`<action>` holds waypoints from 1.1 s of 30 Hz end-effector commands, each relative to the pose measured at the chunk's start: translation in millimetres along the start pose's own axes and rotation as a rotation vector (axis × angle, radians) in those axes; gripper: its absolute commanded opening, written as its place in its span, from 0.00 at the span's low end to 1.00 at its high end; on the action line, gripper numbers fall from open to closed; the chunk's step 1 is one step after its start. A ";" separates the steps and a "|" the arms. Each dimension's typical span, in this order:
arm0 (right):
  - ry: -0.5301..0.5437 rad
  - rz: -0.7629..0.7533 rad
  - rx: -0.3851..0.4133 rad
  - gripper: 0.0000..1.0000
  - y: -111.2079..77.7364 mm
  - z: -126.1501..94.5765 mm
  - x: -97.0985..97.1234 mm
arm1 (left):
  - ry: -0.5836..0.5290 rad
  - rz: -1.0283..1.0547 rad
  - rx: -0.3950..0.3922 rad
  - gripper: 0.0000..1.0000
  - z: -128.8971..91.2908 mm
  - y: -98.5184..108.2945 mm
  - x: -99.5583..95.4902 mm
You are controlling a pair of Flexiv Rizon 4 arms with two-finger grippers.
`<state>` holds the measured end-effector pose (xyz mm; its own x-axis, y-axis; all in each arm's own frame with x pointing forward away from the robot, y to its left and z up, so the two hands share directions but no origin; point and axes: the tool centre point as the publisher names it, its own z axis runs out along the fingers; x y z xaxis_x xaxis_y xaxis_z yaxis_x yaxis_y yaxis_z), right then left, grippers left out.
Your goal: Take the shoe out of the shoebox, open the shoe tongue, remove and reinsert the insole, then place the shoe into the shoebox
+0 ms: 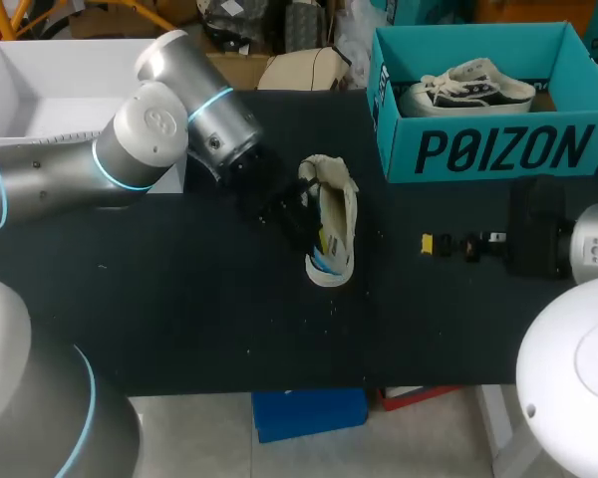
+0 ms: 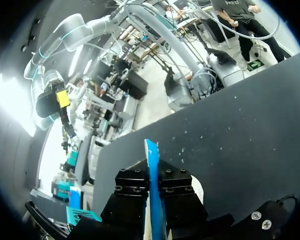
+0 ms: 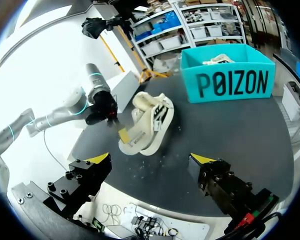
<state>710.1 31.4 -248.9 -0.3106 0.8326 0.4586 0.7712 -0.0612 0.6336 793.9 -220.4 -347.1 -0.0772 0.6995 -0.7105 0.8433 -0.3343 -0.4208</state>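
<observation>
The black table (image 1: pixel 179 299) fills the head view; the teal shoebox (image 1: pixel 498 149) stands upper right, the shoe (image 1: pixel 341 209) lies at the centre, well apart from the lower table edge. My left wrist view shows my left gripper (image 2: pixel 154 176) pinching the blue insole (image 2: pixel 151 154). My right gripper (image 3: pixel 150 159) is spread wide.

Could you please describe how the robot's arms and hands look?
The left arm and right arm are silver-grey rounded tubes, the left with light-blue joint rings. The left hand and right hand are black and blocky; the right's tips are yellow.
</observation>
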 end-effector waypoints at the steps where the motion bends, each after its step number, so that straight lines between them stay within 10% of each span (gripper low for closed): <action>1: 0.002 0.001 0.005 1.00 0.4 -0.7 -0.6 | -0.002 0.002 -0.002 0.00 0.7 8.8 1.7; 12: 0.002 0.001 0.005 1.00 0.4 -0.7 -0.6 | -0.012 -0.011 -0.035 0.00 -4.7 18.2 3.4; 33: 0.002 0.001 0.005 1.00 0.4 -0.7 -0.6 | -0.196 -0.014 0.023 0.00 8.0 -24.2 -24.1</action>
<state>710.2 31.4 -248.9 -0.3106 0.8326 0.4585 0.7713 -0.0612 0.6335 780.5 -236.0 -322.5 -0.1853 0.5843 -0.7901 0.8180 -0.3539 -0.4535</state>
